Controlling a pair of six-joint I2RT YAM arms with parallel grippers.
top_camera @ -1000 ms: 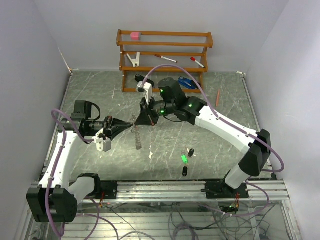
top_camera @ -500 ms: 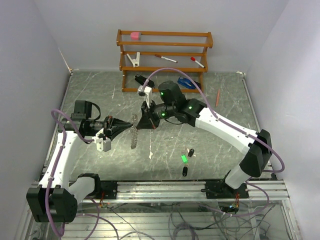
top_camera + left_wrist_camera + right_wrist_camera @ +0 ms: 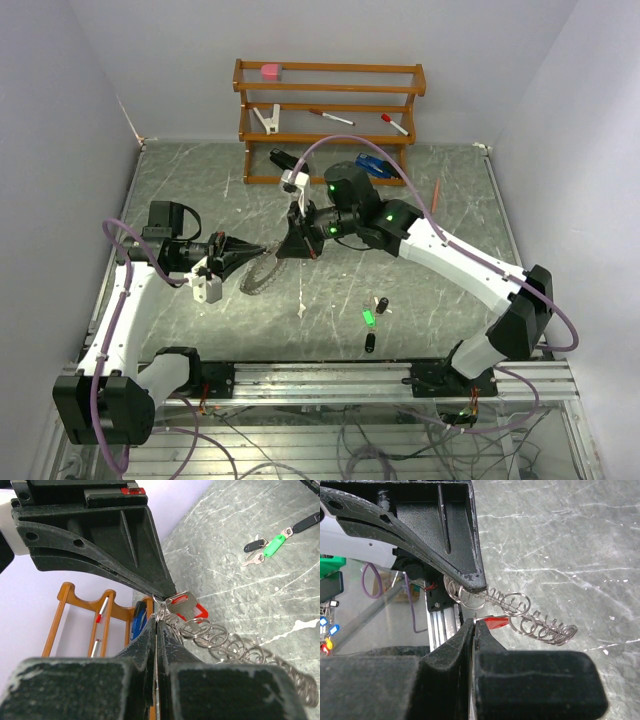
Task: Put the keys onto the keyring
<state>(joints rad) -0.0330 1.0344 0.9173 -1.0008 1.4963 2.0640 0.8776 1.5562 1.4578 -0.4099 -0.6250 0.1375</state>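
The keyring [image 3: 259,277], a loop of many small linked silvery rings, hangs between the two grippers above the table. My left gripper [image 3: 264,251] is shut on one end of it; the left wrist view shows the jaws pressed together [image 3: 156,623] with the keyring [image 3: 235,647] trailing right. My right gripper [image 3: 287,250] meets it tip to tip and is shut on the red key [image 3: 495,623], beside the keyring [image 3: 535,617]. The red key [image 3: 187,607] also shows in the left wrist view. A green key [image 3: 368,317] and two black keys [image 3: 381,303] [image 3: 369,343] lie on the table.
A wooden rack [image 3: 330,110] stands at the back with markers, a pink eraser and a white clip. A blue object [image 3: 370,165] lies at its foot. An orange pencil [image 3: 436,195] lies at the right. A white scrap [image 3: 302,311] lies near the keys.
The keyring hung straight down a second ago; it has swung left and now slants below the left gripper. The right gripper has shifted slightly right.
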